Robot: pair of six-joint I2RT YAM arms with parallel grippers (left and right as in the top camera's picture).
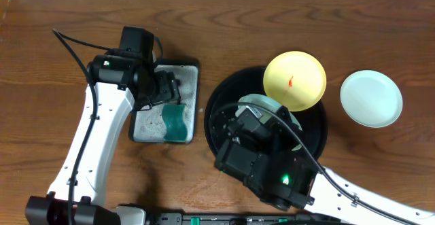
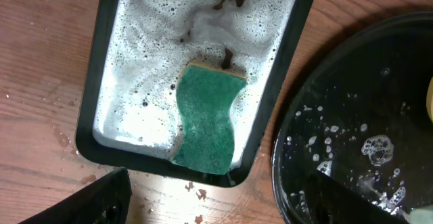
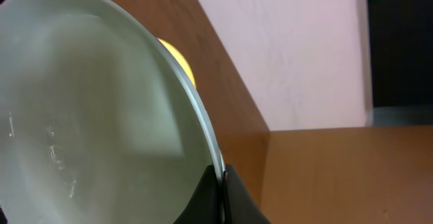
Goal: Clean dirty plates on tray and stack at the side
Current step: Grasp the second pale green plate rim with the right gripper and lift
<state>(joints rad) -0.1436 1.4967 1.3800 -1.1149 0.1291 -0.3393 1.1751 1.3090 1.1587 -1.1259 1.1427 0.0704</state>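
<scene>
My right gripper [image 3: 220, 183] is shut on the rim of a light blue plate [image 3: 88, 116] and holds it tilted over the large black tray [image 1: 221, 99]; overhead the plate [image 1: 262, 104] shows partly under the right arm. A pale yellow plate [image 1: 294, 80] with a red smear rests on the tray's far right rim. A second light blue plate [image 1: 371, 98] lies on the table right of the tray. My left gripper [image 2: 216, 214] is open and empty, above the grey metal tray [image 2: 95, 126], where a green sponge [image 2: 206, 119] lies in soapy water.
The grey metal tray [image 1: 194, 99] with the sponge [image 1: 175, 122] sits just left of the black tray. The black tray's wet, foamy floor [image 2: 352, 136] shows in the left wrist view. Water drops lie on the wood between the two trays.
</scene>
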